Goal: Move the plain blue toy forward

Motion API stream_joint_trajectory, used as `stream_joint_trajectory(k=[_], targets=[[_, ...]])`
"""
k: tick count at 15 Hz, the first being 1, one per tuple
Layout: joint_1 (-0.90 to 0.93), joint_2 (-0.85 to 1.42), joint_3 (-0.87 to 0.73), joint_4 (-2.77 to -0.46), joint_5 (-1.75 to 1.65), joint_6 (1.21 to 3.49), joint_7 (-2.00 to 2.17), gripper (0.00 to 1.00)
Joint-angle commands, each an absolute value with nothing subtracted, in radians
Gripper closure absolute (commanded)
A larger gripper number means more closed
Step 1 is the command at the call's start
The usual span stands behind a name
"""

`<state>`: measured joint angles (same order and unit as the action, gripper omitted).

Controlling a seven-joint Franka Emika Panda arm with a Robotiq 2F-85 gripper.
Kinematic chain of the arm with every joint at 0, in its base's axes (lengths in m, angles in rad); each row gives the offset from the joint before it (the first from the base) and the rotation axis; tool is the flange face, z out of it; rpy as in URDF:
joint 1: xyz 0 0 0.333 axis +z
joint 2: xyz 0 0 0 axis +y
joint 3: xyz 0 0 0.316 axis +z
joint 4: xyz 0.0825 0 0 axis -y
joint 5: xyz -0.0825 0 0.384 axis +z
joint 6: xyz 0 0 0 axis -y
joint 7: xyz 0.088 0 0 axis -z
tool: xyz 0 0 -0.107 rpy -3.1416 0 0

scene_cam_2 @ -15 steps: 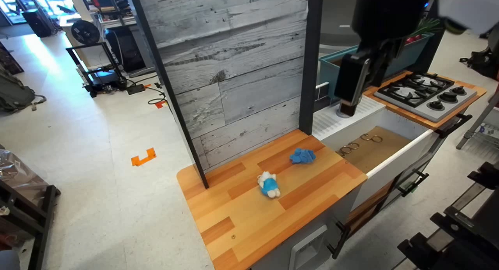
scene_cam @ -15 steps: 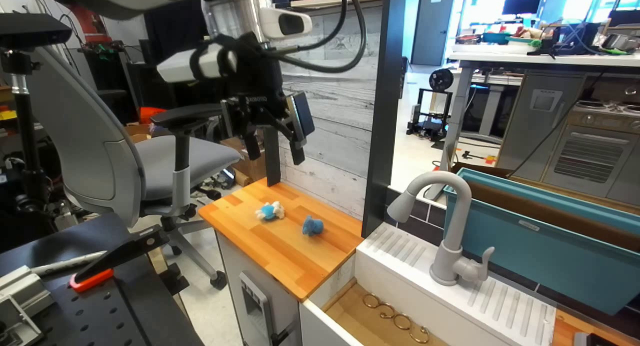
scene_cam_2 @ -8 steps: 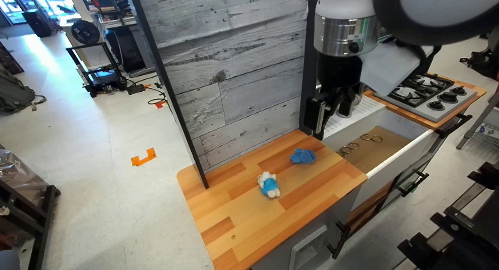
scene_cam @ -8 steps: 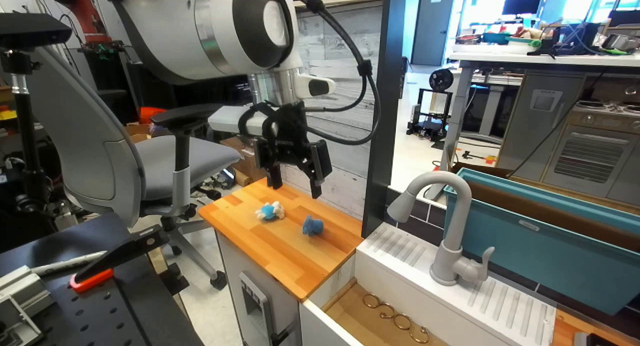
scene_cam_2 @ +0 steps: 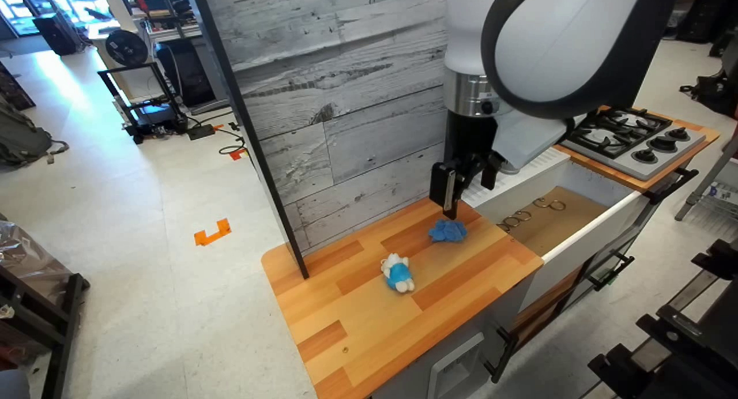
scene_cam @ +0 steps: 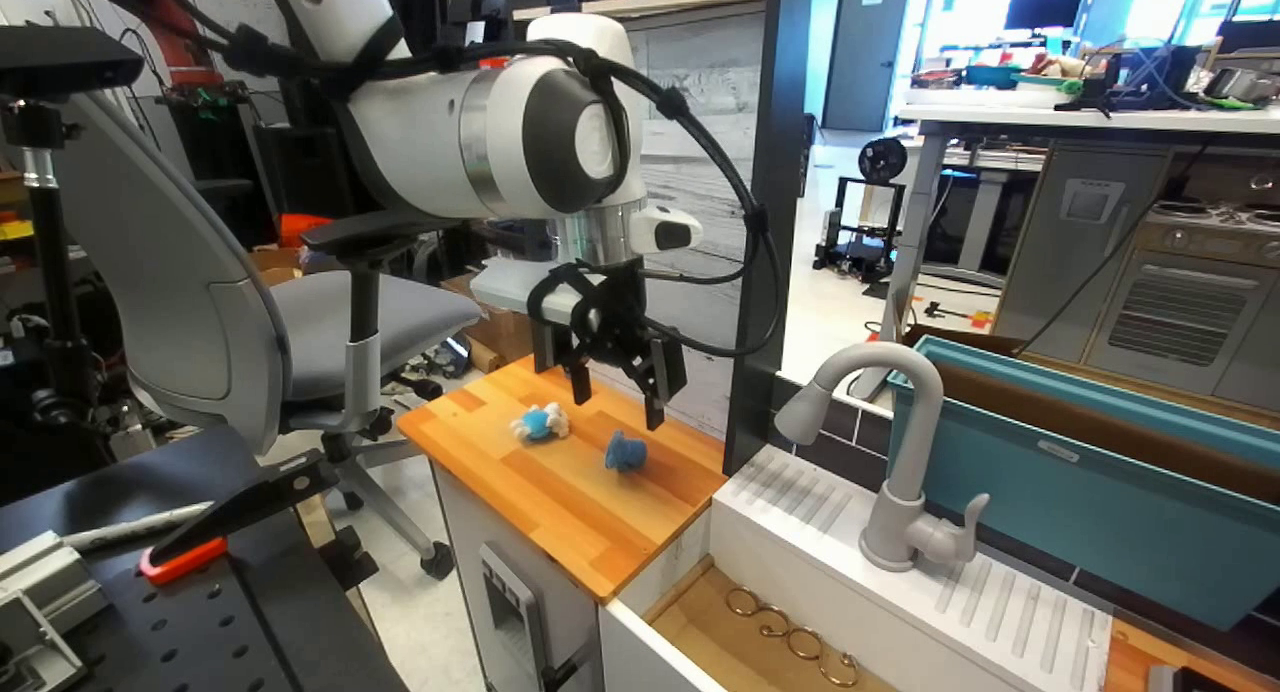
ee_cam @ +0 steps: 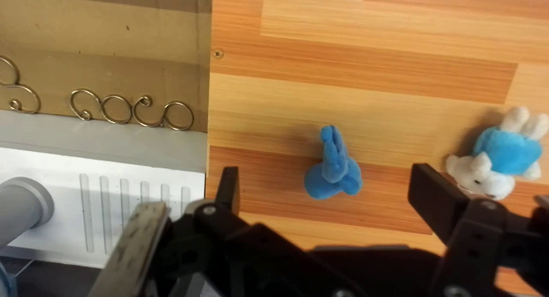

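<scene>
The plain blue toy (scene_cam: 626, 452) lies on the wooden counter (scene_cam: 560, 497) near the sink side. It also shows in an exterior view (scene_cam_2: 448, 230) and in the wrist view (ee_cam: 332, 172), where it appears between the spread fingers. My gripper (scene_cam: 618, 409) is open and empty, above and slightly behind the toy on the wall side, not touching it. The gripper also shows in an exterior view (scene_cam_2: 470, 200) and in the wrist view (ee_cam: 324, 181). A white toy with a blue body (scene_cam_2: 398, 274) lies beside it, farther from the sink, and shows in the wrist view (ee_cam: 508, 151).
A grey wood-pattern wall panel (scene_cam_2: 346, 105) stands along the counter's back edge. A white sink (scene_cam: 760, 512) with a grey faucet (scene_cam: 905, 452) adjoins the counter. Metal rings (scene_cam: 790, 632) lie in the sink. A stove top (scene_cam_2: 634, 139) is beyond it.
The arm has come down towards the counter, and the gripper has moved over near the plain blue toy. The gripper stays open. Both toys have not moved.
</scene>
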<state>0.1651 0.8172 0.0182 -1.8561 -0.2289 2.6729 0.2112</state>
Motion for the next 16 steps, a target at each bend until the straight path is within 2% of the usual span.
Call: stream_joint_trajectory(k=[1, 8, 9, 10, 16], targets=[[0.166, 0.909, 0.011, -1.75, -0.18, 2.658, 0.157, 0.0], [0.165, 1.045, 0.026, -1.611, -0.154, 2.63, 0.114, 0.0], [0.165, 1.06, 0.029, -1.594, -0.151, 2.627, 0.106, 0.18], [0.162, 1.075, 0.033, -1.577, -0.15, 2.621, 0.094, 0.28], [0.175, 1.121, 0.03, -1.512, -0.164, 2.561, 0.056, 0.73]])
